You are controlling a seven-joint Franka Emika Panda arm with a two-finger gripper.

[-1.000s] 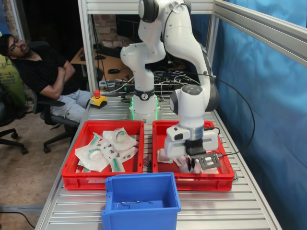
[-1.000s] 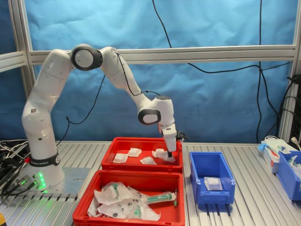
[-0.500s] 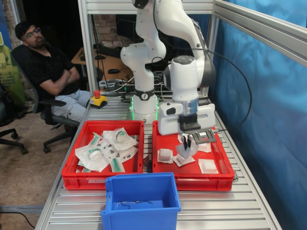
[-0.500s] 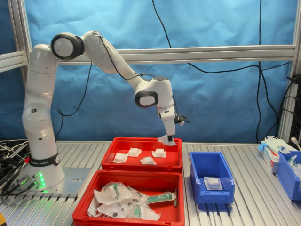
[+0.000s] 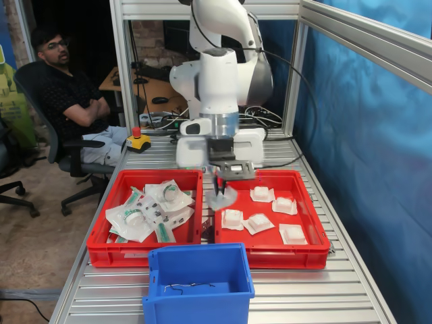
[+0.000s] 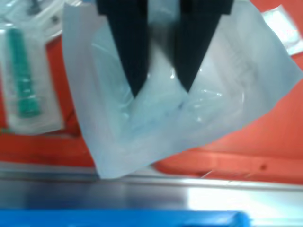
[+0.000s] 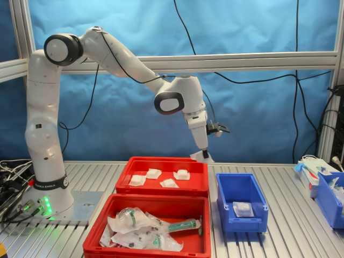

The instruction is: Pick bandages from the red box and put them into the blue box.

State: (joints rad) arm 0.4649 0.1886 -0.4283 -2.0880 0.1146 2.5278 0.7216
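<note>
Since lifting out of shallow red plastic tray of white packets [image 5: 317, 233], black two-finger gripper [image 5: 220, 191] now hangs raised near tray's edge toward blue plastic bin [image 7: 241, 201], fingers [image 6: 130, 52] clamped on small white flat sealed bandage packet [image 6: 180, 99]. Pick complete; transfer to bin remaining. One packet already in bin [image 7: 243, 209]; four remain in tray in second exterior view. Legible writing: "FRANKA EMIKA" on white arm base [image 7: 48, 185]. No print readable on packet.

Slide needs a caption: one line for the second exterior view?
Pincer carries a bandage above the red box, heading toward the blue box.
</note>
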